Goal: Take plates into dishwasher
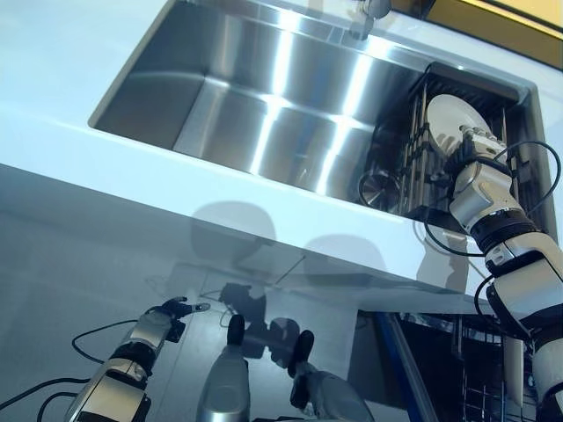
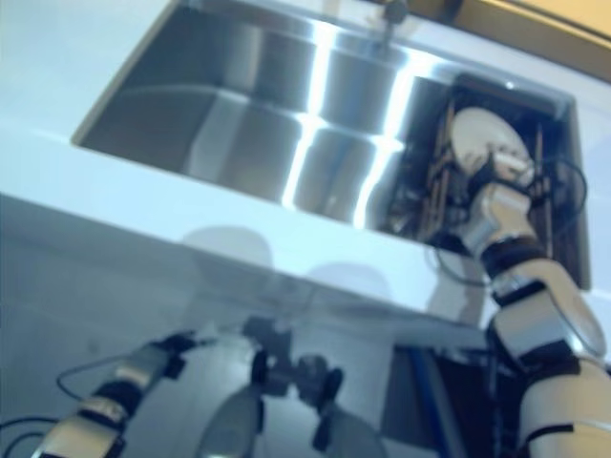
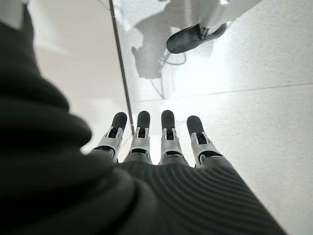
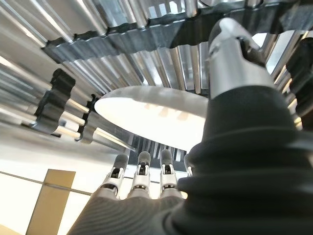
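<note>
A white plate stands on edge in the dark wire dish rack at the right end of the steel sink. My right hand reaches into the rack and is open at the plate's lower right edge. In the right wrist view the plate sits between my fingers on one face and my thumb on the other. My left hand hangs low at the left below the counter, open and empty; its straight fingers point at the pale floor.
A white counter runs around the sink, with the faucet base at the back. A round drain lies beside the rack. The open dishwasher's wire rack shows below the counter at the lower right.
</note>
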Controlling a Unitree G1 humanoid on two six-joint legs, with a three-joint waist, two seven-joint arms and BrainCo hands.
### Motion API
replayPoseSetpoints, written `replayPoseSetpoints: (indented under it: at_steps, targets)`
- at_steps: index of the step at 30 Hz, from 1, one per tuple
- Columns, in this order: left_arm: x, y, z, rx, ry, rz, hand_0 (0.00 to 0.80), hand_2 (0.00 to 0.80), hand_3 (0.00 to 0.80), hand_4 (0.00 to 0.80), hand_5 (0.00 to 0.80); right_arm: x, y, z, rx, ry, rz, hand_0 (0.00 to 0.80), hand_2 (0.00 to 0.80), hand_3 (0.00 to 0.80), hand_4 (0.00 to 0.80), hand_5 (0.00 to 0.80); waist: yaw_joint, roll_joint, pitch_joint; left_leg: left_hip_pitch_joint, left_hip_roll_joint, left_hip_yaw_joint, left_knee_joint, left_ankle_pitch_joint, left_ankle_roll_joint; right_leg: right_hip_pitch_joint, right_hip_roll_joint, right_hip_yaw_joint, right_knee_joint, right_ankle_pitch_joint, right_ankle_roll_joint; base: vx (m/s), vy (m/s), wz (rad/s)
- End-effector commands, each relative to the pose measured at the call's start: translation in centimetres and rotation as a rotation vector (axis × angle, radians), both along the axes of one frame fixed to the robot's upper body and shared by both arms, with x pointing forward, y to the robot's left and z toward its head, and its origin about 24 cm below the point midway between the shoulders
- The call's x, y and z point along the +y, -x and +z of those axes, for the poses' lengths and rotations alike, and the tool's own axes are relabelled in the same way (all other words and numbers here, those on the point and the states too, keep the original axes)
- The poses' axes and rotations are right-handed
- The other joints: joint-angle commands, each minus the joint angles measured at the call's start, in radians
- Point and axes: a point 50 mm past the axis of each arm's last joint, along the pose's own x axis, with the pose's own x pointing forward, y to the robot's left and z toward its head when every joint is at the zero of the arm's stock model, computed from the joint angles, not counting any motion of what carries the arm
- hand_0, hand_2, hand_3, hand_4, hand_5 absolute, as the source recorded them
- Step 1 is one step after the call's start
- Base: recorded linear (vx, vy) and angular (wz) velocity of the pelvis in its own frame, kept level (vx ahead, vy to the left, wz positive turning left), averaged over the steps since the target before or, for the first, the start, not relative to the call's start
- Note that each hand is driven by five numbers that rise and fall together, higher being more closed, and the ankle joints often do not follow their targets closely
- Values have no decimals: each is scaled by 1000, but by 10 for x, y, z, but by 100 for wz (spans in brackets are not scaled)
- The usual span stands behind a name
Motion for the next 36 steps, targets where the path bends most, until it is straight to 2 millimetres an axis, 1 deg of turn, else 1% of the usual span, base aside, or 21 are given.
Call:
replayPoseSetpoints:
  at_steps: [1,7,15,26,27,29,32,33,35,36]
  targets:
    - [-5,-5,2,5,-87,-95,0,0,0,0,0,-13,3,49,-130,84,-50,0,0,0,0,0,19,42,-13,5,32,53,46,-59,-6,-49,40,16,166,-153,-10,9,-39,-1]
    - [-3,-5,3,1,-84,-90,0,0,0,0,0,-15,4,49,-133,85,-54,0,0,0,0,0,20,50,-6,-11,37,47,66,-60,-9,-59,38,12,184,-162,-15,1,-6,0]
    - [-7,-5,1,1,-71,-79,0,0,0,0,0,-22,6,49,-132,83,-86,0,0,0,0,0,20,70,5,-22,39,41,87,-60,-14,-59,32,10,192,-166,-17,-4,-3,3]
    - [-7,-5,0,-7,-51,-63,0,0,0,0,0,-27,8,59,-161,90,-109,0,0,0,0,0,15,91,11,-53,43,41,112,-58,-18,-94,19,11,223,-173,-21,0,0,0]
    - [-7,-5,1,-9,-49,-62,0,0,0,0,0,-28,8,60,-164,90,-111,56,56,56,56,56,14,92,12,-56,44,42,114,-58,-18,-99,19,12,228,-174,-21,0,0,0]
    - [-6,-6,2,-11,-44,-60,0,0,0,0,0,-29,9,61,-169,93,-117,53,53,53,53,53,13,94,14,-61,45,43,118,-58,-18,-107,17,12,235,-176,-22,0,0,0]
    - [-4,-6,3,-13,-41,-54,0,0,0,0,0,-31,10,61,-174,92,-125,82,82,82,82,82,11,95,14,-65,50,46,120,-58,-19,-115,16,11,242,-178,-22,0,0,0]
    - [-4,-6,3,-14,-40,-53,0,0,0,0,0,-31,10,61,-177,91,-128,135,135,135,135,135,11,95,14,-67,50,46,120,-57,-19,-117,16,13,244,-179,-22,0,0,0]
    - [-4,-6,3,-15,-39,-51,0,0,0,0,0,-32,11,62,-185,87,-131,179,179,179,179,179,10,95,14,-71,51,48,124,-58,-20,-121,15,13,248,-180,-22,0,0,0]
    - [-4,-6,2,-15,-38,-49,0,0,0,0,0,-33,11,63,-189,88,-132,298,298,298,298,298,10,95,14,-72,52,48,123,-58,-20,-124,15,14,251,-181,-22,0,0,0]
